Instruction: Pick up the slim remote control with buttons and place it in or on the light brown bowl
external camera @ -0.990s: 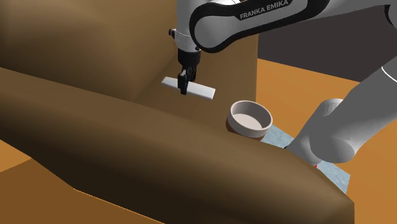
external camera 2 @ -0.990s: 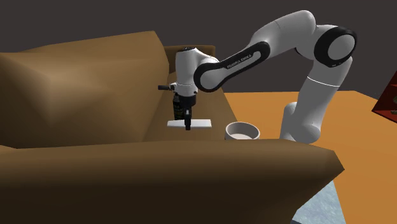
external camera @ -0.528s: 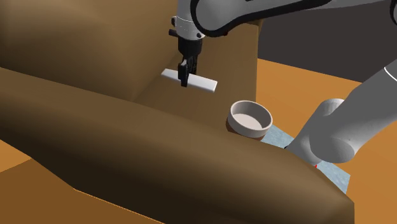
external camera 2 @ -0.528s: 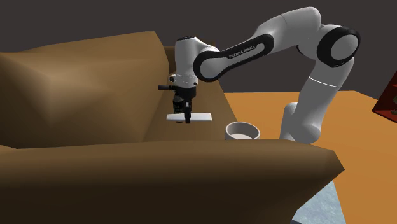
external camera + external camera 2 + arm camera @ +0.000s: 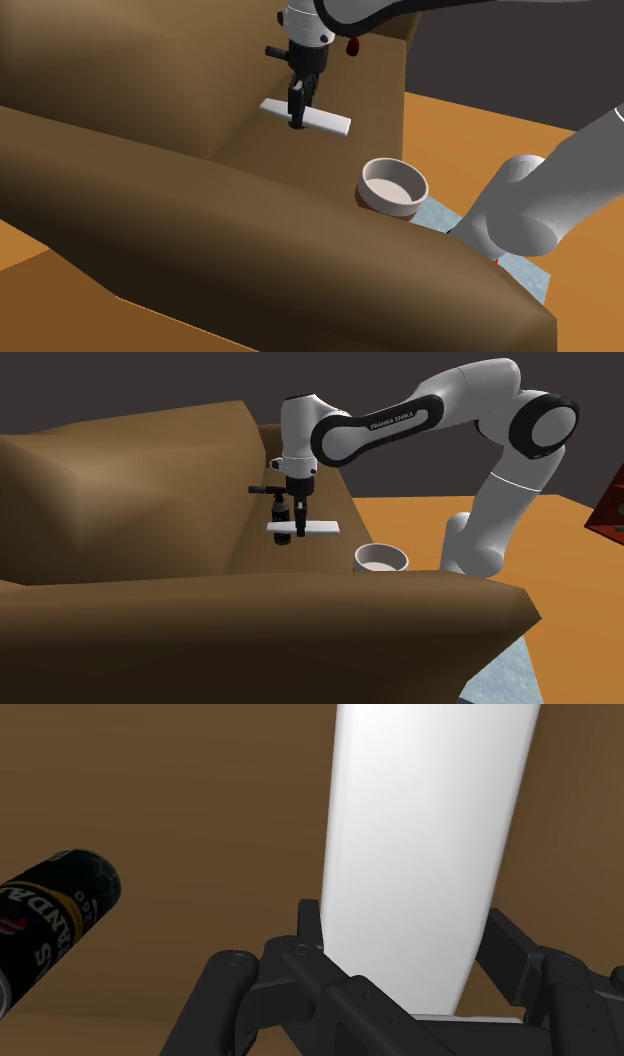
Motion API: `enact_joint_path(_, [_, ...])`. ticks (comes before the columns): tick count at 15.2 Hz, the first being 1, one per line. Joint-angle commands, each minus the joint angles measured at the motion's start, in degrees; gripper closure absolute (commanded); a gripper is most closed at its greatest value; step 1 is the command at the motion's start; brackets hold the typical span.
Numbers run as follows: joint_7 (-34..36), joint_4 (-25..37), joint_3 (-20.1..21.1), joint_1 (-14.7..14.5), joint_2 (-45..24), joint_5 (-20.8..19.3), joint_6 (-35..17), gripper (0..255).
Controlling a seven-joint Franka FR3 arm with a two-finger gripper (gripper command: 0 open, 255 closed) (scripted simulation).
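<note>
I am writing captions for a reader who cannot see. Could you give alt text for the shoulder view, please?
A black gripper clasps a slim, plain white remote near its middle and holds it level in the air over a brown sofa. An empty bowl, pale inside and light brown outside, stands lower, toward the view's right.

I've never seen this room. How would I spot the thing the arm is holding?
Find the big brown sofa; over its seat hangs the arm's black gripper, shut on a slim, flat white remote control held level. Unlike the round light brown bowl nearby and the dark can with lettering, it is long, thin and plain white.
</note>
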State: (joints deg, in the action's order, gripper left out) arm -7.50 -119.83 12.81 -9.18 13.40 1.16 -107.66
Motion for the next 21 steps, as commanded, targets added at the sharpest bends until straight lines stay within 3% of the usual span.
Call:
enact_joint_path(1, [-1.0,-3.6,-0.6,0.0,4.0,0.7,0.3,255])
enact_joint_path(10, [-5.3,-21.0,-4.3,-1.0,25.7,2.5,4.6,255])
enact_joint_path(18, [-8.7,-32.8,-8.5,-1.4,48.6,1.0,15.7,255])
enact_joint_path(21, [-8.7,-35.4,-8.4,-1.6,49.2,1.1,13.7,255])
